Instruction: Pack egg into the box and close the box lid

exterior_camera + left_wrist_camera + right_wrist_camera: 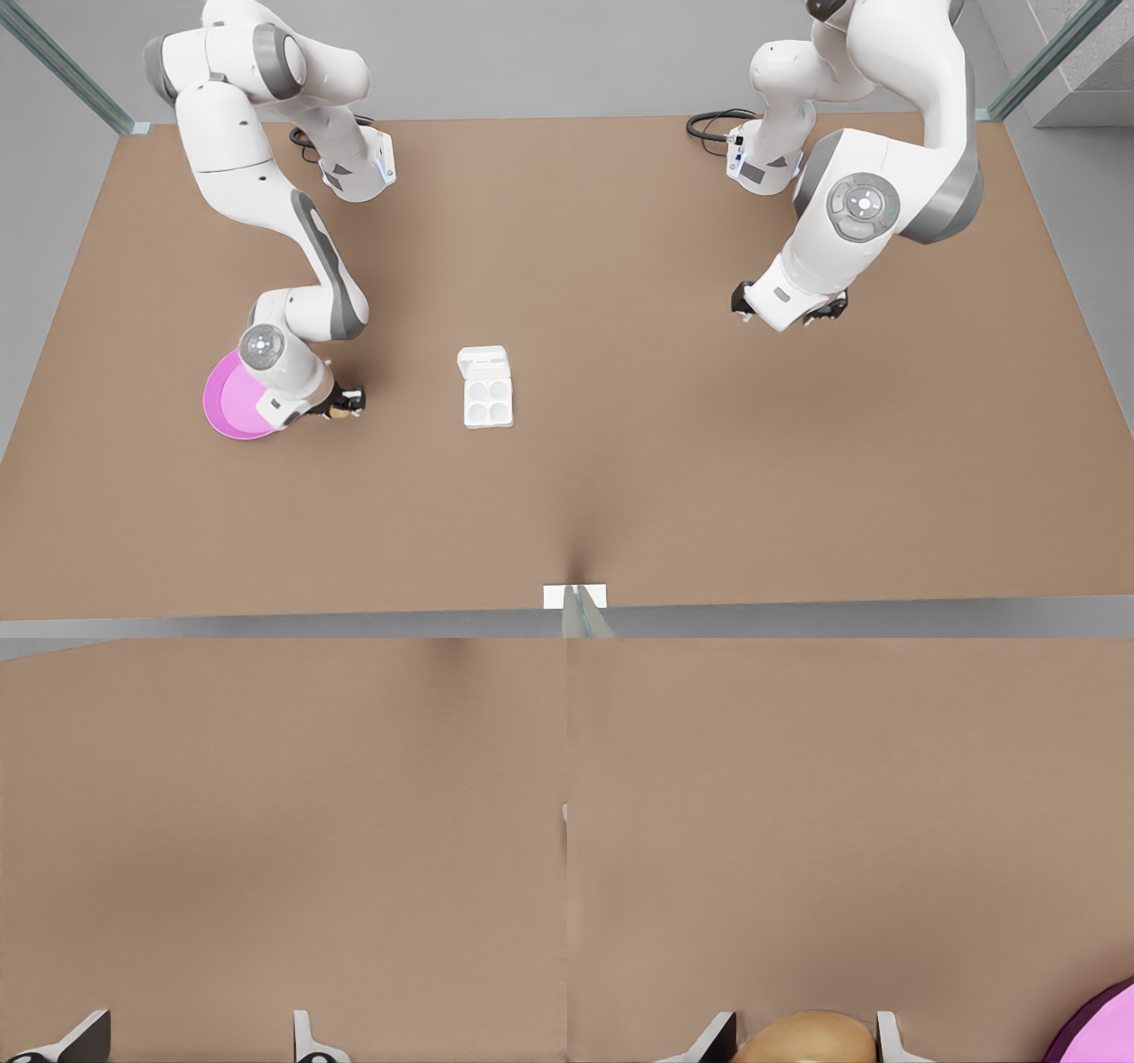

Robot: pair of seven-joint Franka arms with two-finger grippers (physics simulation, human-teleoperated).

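The tan egg [338,413] [804,1038] sits between the fingers of my right gripper [345,405] [804,1019], which is shut on it. That gripper is at the front view's left, just past the pink plate's rim on the side toward the box. The white box [488,401] lies open on the table's middle, its four cups bare. Its box lid [484,361] is tilted up behind the tray. My left gripper [787,310] [202,1019] waits at the front view's right, open, over bare table.
A round pink plate [229,412] [1109,1028] lies under the right arm's wrist at the front view's left. Brown table [620,461] stretches between the plate and the box. Both arm bases and cables stand at the far edge.
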